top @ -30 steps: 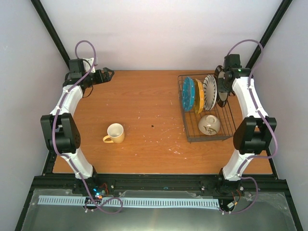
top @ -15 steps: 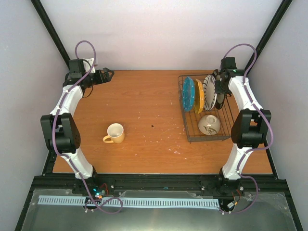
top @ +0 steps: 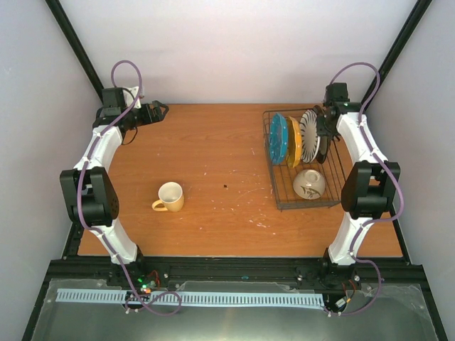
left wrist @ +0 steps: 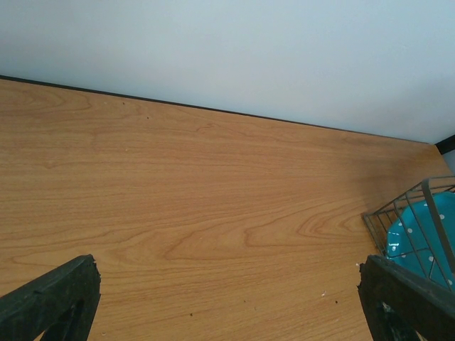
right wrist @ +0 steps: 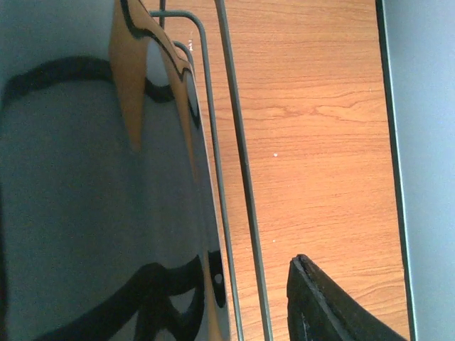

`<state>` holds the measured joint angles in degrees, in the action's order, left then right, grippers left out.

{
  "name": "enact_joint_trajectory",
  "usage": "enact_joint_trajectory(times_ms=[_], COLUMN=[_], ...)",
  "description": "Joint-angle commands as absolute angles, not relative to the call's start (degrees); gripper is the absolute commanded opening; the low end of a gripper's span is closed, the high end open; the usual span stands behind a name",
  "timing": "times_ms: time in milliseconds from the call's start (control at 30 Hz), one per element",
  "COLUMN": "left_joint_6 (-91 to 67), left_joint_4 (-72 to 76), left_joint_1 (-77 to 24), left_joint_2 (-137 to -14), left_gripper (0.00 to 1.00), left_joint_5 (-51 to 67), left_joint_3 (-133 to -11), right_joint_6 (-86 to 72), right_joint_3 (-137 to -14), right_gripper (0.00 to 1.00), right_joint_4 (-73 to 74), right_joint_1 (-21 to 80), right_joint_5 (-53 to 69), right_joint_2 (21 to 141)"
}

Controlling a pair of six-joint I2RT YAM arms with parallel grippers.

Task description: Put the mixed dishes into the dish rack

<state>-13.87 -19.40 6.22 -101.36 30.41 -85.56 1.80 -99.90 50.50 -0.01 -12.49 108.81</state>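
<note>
Only the small yellow mug (top: 170, 196) is left to load; it sits on the surface (top: 213, 156) well apart from the left gripper (left wrist: 227, 284), whose fingers are spread wide. The dish rack (top: 309, 206) below the right gripper (top: 323, 126) holds the teal plate (top: 278, 138), orange-yellow plate (top: 293, 150) and striped-rim plate (top: 310, 135) upright, plus the cream bowl (top: 308, 183). That gripper is about half open; I cannot tell whether its spread is changing.

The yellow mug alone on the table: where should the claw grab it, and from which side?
Probably its rim, from above: the yellow mug stands upright, mouth open, so one finger can slip inside the wall opposite the handle, which juts left. The left claw is closer.
</note>
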Motion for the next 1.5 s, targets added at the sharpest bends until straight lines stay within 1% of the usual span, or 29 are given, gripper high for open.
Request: enact_joint_trajectory(times_ms=[0,233,433,500,533,600,667,767,867,967,1033,1133,1200,1300,1367,1433,1467], left_joint_6=[-12.7,-10.0,-7.6,-5.9,-4.3,1.7,8.2,15.5,21.0,28.0,32.0,39.4,42.2,44.7,45.3,45.9,46.2], left_joint_4=[-19.8,-23.4,-24.1,-25.3,-26.2,-28.3,-30.1,-32.1,-36.0,-40.6,-41.3,-45.8,-47.7,-51.0,-51.7,-51.6,-51.6], left_joint_1=[6.4,6.4,6.4,6.4,6.4,6.4,6.3,6.4,6.4,6.3,6.1,5.2,4.6,4.0,3.5,3.2,2.9], left_joint_2=[-101.8,-102.5,-101.8,-101.9,-101.8,-101.0,-99.4,-96.6,-94.5,-91.8,-88.1,-82.7,-78.9,-74.3,-71.2,-69.7,-69.4], left_gripper=[1.0,1.0,1.0,1.0,1.0,0.99,0.99,0.98,0.98,0.98,0.98,0.99,1.0,0.99,0.95,0.89,0.88], left_joint_5=[30.8,30.9,29.0,28.6,28.6,28.1,26.4,24.7,25.3,27.3,27.7,25.0,21.8,20.2,19.8,18.5,18.0], left_joint_3=[-88.2,-87.4,-85.0,-85.1,-85.1,-84.8,-84.1,-82.6,-81.5,-78.2,-74.9,-68.9,-65.1,-61.7,-59.4,-56.9,-56.0], right_joint_6=[0.3,-1.9,-3.3,-3.6,-3.9,-3.2,-1.4,2.2,2.1,2.7,2.4,2.2,2.1,2.0,2.1,2.2,2.3], right_joint_3=[-101.9,-106.9,-109.9,-110.9,-111.2,-111.3,-111.7,-114.3,-114.0,-115.5,-113.8,-111.2,-109.8,-108.5,-108.0,-108.1,-108.1], right_gripper=[0.47,0.52,0.58,0.59,0.62,0.64,0.63,0.63,0.63,0.63,0.63,0.63,0.63,0.63,0.63,0.63,0.63], right_joint_4=[49.7,50.1,49.3,49.3,49.5,49.6,51.6,57.6,59.3,62.1,61.9,61.8,61.6,61.7,61.7,61.8,61.8], right_joint_1=[-0.2,-0.2,-0.2,-0.2,-0.1,0.9,5.3,14.8,23.1,28.1,30.6,33.1,34.0,35.6,36.8,37.9,38.3], right_joint_5=[-15.7,-18.5,-17.2,-14.7,-12.4,-4.8,-1.2,2.1,8.0,12.3,13.7,15.2,16.8,18.1,18.3,18.2,18.2], right_joint_2=[105.9,100.7,96.2,95.3,94.9,94.3,95.5,99.8,102.8,106.8,107.2,106.9,106.8,107.4,107.8,108.2,108.3])
